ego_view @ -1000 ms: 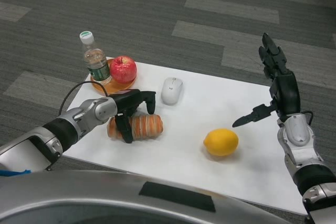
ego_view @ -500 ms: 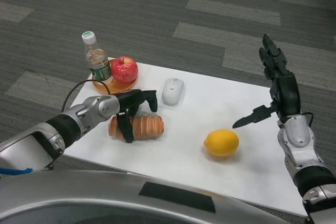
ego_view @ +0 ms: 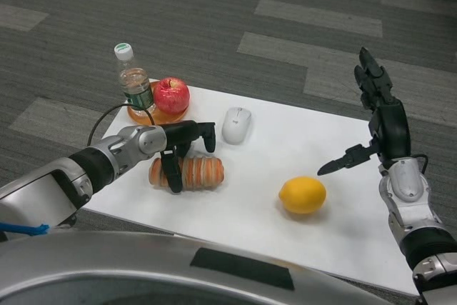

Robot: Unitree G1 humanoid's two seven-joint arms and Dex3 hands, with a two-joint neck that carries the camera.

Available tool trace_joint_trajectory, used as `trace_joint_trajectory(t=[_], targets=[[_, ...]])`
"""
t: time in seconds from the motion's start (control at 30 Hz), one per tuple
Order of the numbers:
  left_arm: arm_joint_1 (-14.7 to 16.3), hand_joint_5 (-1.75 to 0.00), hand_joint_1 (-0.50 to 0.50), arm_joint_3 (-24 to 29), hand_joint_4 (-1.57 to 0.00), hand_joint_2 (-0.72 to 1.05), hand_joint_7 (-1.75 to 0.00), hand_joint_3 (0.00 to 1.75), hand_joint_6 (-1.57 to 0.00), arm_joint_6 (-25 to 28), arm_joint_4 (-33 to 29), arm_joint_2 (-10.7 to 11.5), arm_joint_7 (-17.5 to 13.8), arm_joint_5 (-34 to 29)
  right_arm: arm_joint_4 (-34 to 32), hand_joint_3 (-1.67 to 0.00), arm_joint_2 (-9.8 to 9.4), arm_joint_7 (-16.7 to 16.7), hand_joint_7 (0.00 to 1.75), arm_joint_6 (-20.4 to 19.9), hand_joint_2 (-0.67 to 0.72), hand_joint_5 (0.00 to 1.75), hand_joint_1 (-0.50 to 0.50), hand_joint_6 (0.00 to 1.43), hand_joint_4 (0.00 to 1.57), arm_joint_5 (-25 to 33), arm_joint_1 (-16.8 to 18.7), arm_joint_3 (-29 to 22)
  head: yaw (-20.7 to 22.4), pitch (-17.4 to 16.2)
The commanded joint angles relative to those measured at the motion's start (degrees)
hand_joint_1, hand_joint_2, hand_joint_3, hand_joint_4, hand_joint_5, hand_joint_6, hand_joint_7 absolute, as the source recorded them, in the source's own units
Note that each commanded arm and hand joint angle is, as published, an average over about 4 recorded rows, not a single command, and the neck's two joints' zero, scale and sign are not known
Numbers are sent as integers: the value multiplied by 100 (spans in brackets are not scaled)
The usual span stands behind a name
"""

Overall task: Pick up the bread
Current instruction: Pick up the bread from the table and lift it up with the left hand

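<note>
Beside the ridged, oblong bread [ego_view: 187, 172] are found a smooth white mouse [ego_view: 235, 125] and round lemon [ego_view: 303, 195]. It is under the left hand [ego_view: 182, 148]; the right hand [ego_view: 375, 116] is held spread, empty.

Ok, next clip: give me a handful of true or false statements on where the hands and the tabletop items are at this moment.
1. The left hand is over the bread, fingers down around it. True.
2. The bread hangs in the air above the table. False: it looks to lie on the white surface.
3. The right hand holds the lemon. False: it is raised at the table's right side, fingers apart, holding nothing; the lemon lies alone.
4. The apple sits on an orange plate next to the bottle. True.
5. The computer mouse lies between the lemon and the right hand. False: it lies behind the bread, right of the apple.
</note>
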Motion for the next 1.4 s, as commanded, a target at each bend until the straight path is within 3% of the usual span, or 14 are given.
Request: trace_joint_trajectory(t=[0.03, 0.07, 0.17, 0.43, 0.7, 0.8, 0.93, 1.1, 1.2, 1.4], targets=[[323, -175, 48, -280, -117, 34, -168, 9, -88, 253, 344, -99, -359, 118, -39, 0, -12, -32, 0, -2, 22, 0, -21, 0, 0, 13, 39, -56, 0, 0], [312, -175, 48, -295, -116, 32, -168, 7, -109, 253, 353, -99, -385, 118, -39, 0, -9, -32, 0, -5, 22, 0, -21, 0, 0, 10, 39, -59, 0, 0], [255, -175, 48, -348, -122, 25, -168, 2, -135, 253, 419, -101, -504, 116, -32, 0, -5, -32, 0, -9, 22, 0, -21, 0, 0, 15, 39, -59, 12, -5], [145, -175, 48, -530, -155, 3, -161, 0, -139, 299, 599, -143, -746, 57, -30, 0, 2, -32, 0, -2, 22, 0, -21, 0, 0, 13, 39, -61, 28, -15], [143, -175, 48, -484, -157, -2, -161, 2, -139, 284, 603, -169, -864, 50, -32, 0, 4, -32, 0, -7, 22, 0, -21, 0, 0, 17, 39, -67, 58, -13], [218, -175, 49, -183, -157, -4, -162, 7, -138, 165, 511, -178, -957, 41, -39, 0, 13, -32, 0, -9, 22, 0, -21, 0, 0, 13, 39, -67, 52, -14], [435, -175, 50, 382, -157, -10, -168, 0, -136, -81, 146, -178, -1040, -49, -43, 0, 21, -32, 0, -9, 22, 0, -21, 0, 0, 10, 39, -76, 64, 16], [708, -175, 50, 887, -153, -10, -168, 4, -136, -494, -221, -178, -1086, -695, -45, 0, 21, -32, 0, -9, 22, 0, -21, 0, 0, 10, 45, -76, 84, 59], [855, -175, 50, 1072, -155, -10, -168, 0, -137, -665, -394, -178, -1124, -1494, -39, 0, 26, -32, 0, -9, 20, 0, -21, 0, 0, 10, 39, -72, 97, 83], [998, -175, 50, 1155, -156, -10, -168, 4, -137, -876, -623, -151, -1194, -2553, -39, 0, 30, -32, 0, -9, 17, 0, -21, 0, 0, 10, 39, -67, 112, 138]])
